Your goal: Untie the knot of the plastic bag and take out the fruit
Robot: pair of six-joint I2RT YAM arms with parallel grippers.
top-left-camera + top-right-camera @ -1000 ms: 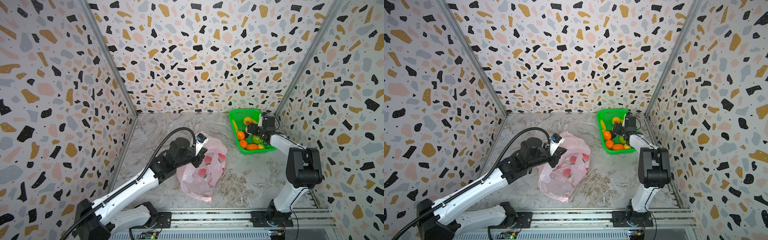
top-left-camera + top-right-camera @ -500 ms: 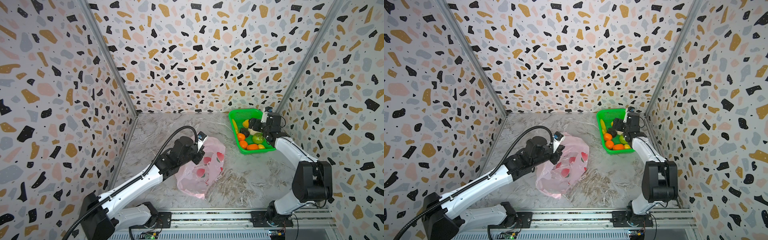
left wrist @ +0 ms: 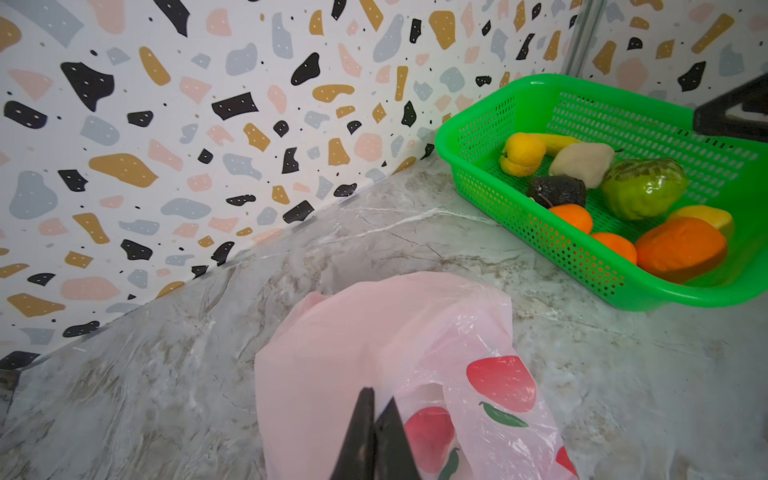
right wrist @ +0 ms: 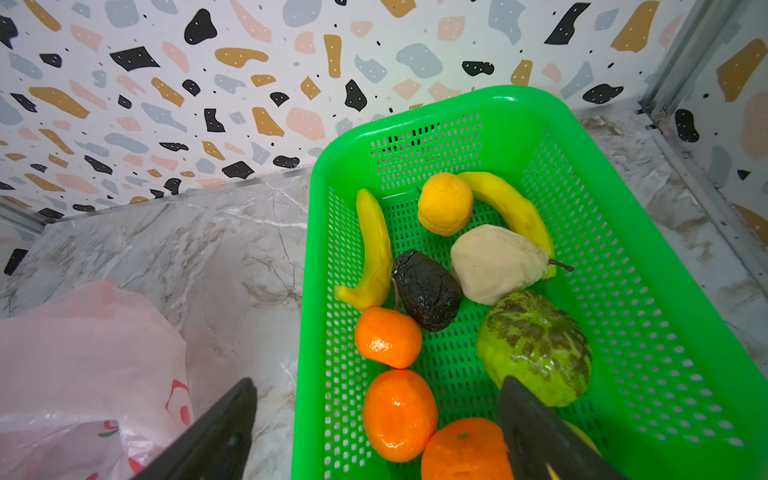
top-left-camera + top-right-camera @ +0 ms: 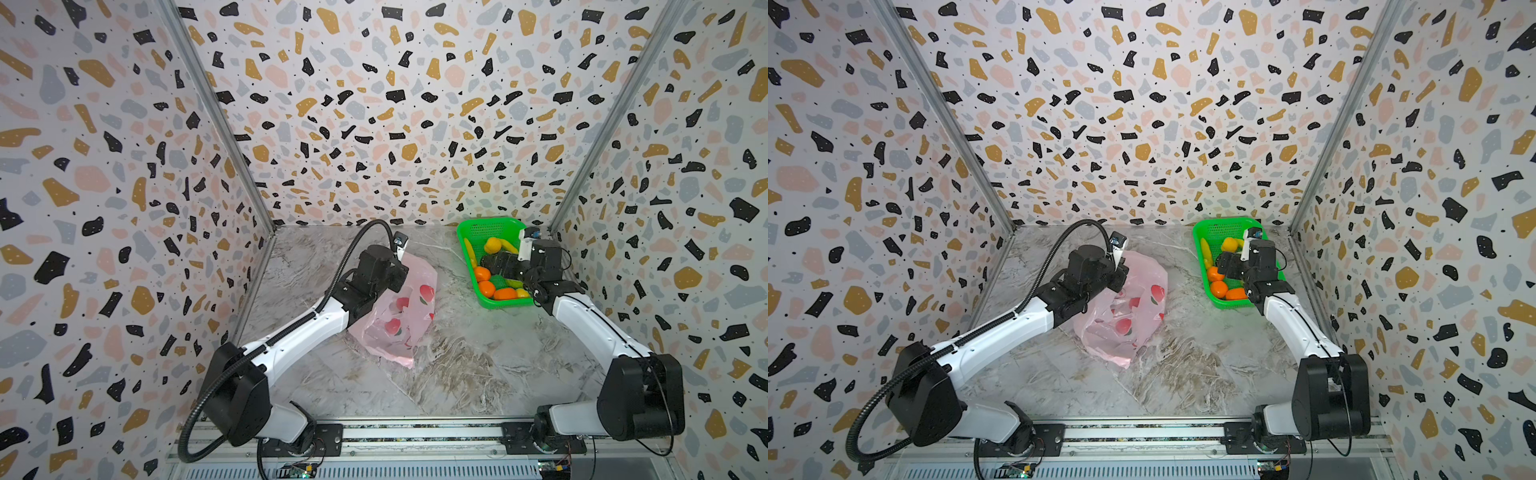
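Note:
The pink plastic bag hangs limp and flat from my left gripper, which is shut on its film near the top; the bag's lower end rests on the marble floor. The knot is hidden. My right gripper hovers open over the near end of the green basket with nothing held. The fruit lies in the basket: tangerines, a bumpy green one, a dark avocado, a pale one and a yellow peach.
The green basket stands in the back right corner, close to both walls, and also holds two yellow bananas. Speckled walls enclose the marble floor on three sides. The arms' base rail runs along the front edge.
My left gripper moved back and slightly right, still shut on the bag, whose lower end still rests on the floor. The right arm's elbow sank forward while its gripper stayed over the basket.

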